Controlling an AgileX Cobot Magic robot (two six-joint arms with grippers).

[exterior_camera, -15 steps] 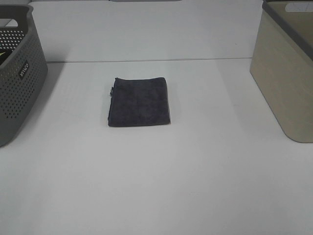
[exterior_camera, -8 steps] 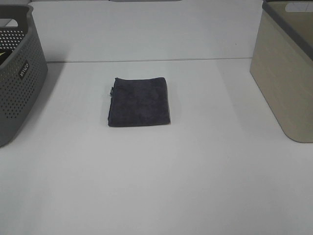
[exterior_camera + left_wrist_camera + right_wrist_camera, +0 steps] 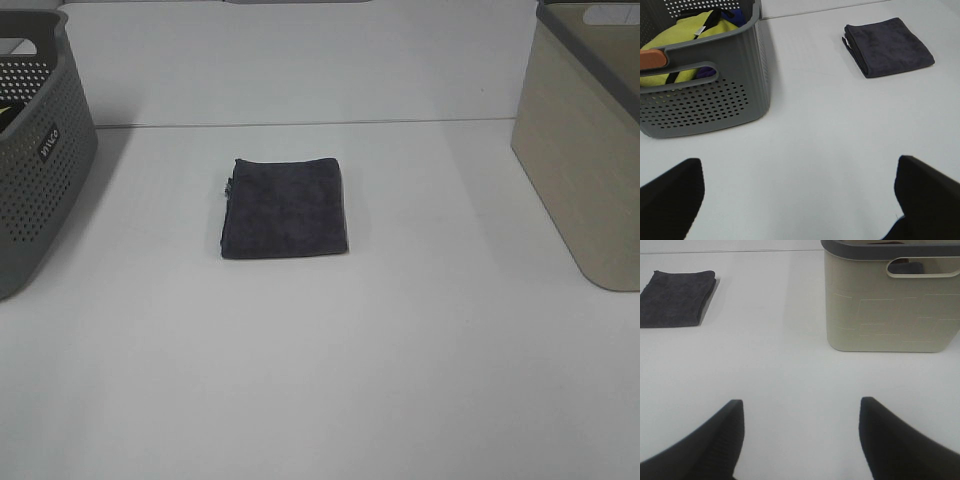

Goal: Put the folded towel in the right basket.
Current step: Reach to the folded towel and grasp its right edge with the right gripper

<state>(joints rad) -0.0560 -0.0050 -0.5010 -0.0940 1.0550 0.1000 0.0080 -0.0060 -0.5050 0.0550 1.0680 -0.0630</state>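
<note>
Towel (image 3: 285, 208) unmoved, centre of table (image 3: 420, 380), nearer far edge; left gripper (image 3: 799, 165), right gripper (image 3: 801, 402) jaws wide, empty.

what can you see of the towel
The towel is dark grey, soft fuzzy cloth, folded into a neat near-square of several layers, with a small pale tag at one edge. It lies flat on the white table, between the grey basket and the beige basket, apart from both. Only the table touches it.

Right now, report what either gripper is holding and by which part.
Nothing is held. The left gripper and right gripper are both open and empty; the folded towel lies flat on the table, apart from both.
</note>
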